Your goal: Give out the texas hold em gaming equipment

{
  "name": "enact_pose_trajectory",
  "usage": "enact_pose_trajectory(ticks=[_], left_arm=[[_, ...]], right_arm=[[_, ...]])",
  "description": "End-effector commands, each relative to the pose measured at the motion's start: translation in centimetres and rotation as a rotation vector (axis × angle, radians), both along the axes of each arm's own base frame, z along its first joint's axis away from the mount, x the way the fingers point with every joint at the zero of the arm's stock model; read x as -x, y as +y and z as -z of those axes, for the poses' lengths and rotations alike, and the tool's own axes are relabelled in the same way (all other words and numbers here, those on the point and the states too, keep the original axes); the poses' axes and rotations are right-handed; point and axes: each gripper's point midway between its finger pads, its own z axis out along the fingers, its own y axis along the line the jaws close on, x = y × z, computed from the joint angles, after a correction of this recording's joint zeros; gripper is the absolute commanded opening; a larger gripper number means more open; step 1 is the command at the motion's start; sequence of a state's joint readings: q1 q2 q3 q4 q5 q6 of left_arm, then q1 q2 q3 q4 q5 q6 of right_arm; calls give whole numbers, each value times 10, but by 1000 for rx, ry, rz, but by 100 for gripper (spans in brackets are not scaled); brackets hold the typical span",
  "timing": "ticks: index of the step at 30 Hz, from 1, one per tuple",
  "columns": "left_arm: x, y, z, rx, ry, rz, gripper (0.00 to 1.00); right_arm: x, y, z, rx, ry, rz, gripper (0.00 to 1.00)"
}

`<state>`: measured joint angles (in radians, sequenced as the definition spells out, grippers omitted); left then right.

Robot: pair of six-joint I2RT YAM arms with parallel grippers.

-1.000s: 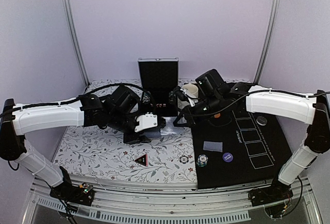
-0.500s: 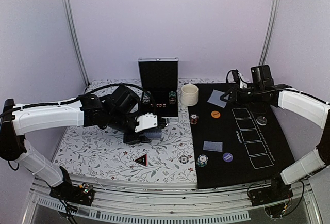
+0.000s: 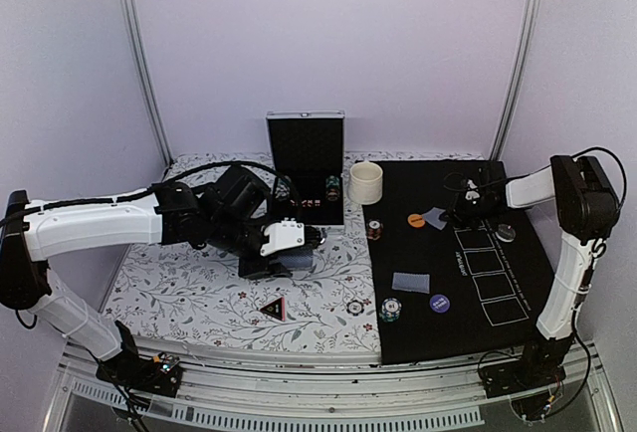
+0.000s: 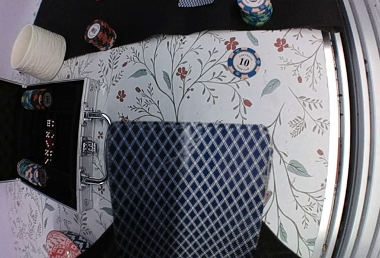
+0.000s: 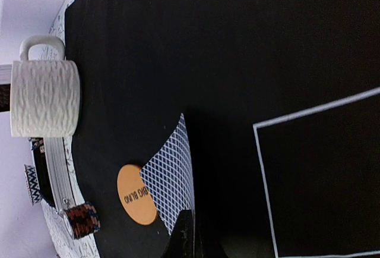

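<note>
Top view: the left end effector (image 3: 284, 243) hovers over the floral-cloth desk (image 3: 179, 293). It is part-closed around a deck of grey-blue-backed playing cards (image 3: 297, 258), probably the supply to deal from. To the right, over the black felt mat (image 3: 518, 283), the right end effector (image 3: 466, 201) is pinched tight on a single card (image 3: 435, 218) just right of the orange round disc (image 3: 416, 220). The card is probably bound for the white outlined boxes (image 3: 488, 273).

Left wrist view: the checked deck (image 4: 187, 186) fills the near frame and hides the fingers. Only here can the "10" on a striped poker chip (image 4: 243, 62) be read.

Right wrist view: the single card (image 5: 175, 181) is tilted on edge and clamped at one corner. Whether it touches the mat cannot be told. The cream ribbed mug (image 5: 44, 97) shows a handle that is not visible from above.
</note>
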<state>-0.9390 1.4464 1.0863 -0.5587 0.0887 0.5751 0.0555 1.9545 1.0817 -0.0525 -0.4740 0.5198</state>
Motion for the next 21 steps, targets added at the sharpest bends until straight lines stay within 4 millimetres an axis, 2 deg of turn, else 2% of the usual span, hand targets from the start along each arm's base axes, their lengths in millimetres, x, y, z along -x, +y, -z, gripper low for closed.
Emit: enact_pose_trajectory(ticks=[1,8,15,21], left_arm=[[8,-7,-10,36,-18,38,52],[9,-8,-11,41,-17,42,52],[8,-7,-10,35,-19,39,52],[9,-8,-11,38,-17,43,52]], right_arm=[[-33,-14,-16,33,-87,77,3],[-34,-46,-24,95,-121,193,3],[-45,-36,-10,28,-79,160,4],[-44,-34,-19,33,-84,135,17]])
